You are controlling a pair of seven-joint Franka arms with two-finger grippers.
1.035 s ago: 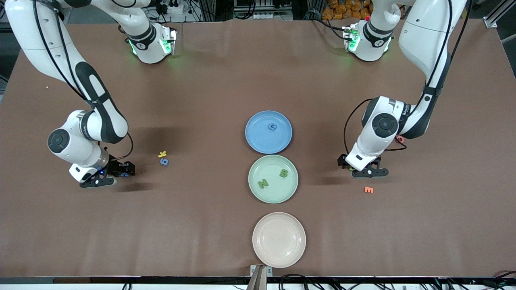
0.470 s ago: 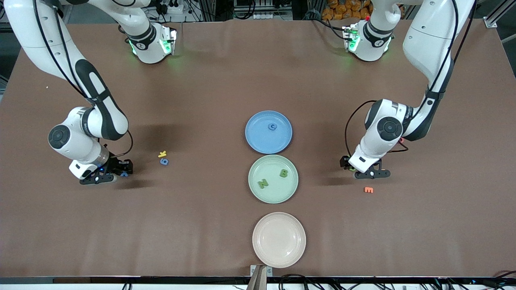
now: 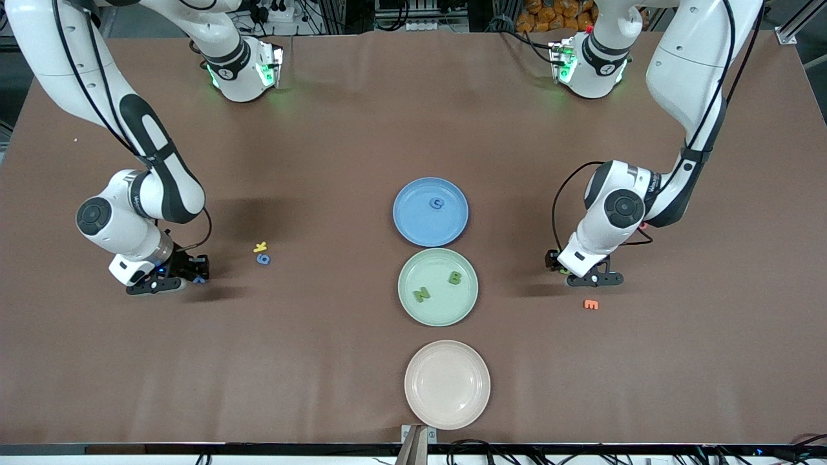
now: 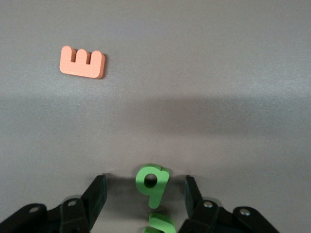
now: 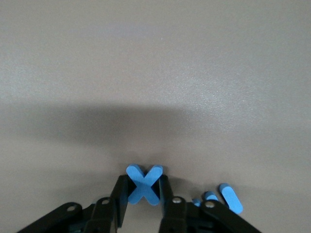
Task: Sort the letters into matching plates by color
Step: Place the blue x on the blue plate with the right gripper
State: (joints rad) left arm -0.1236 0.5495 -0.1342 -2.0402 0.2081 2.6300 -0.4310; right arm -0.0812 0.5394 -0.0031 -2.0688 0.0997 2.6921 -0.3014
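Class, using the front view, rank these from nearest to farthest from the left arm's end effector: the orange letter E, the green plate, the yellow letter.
1. Orange letter E: on the table just beside the left end effector, slightly nearer the camera.
2. Green plate: mid-table, between the blue and beige plates.
3. Yellow letter: toward the right arm's end of the table.

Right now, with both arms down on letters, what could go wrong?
The right end effector pinches the blue X by its edges; it could twist out on lift. More blue pieces lie beside it and may get nudged. The left end effector straddles the green letter with another green piece close by.
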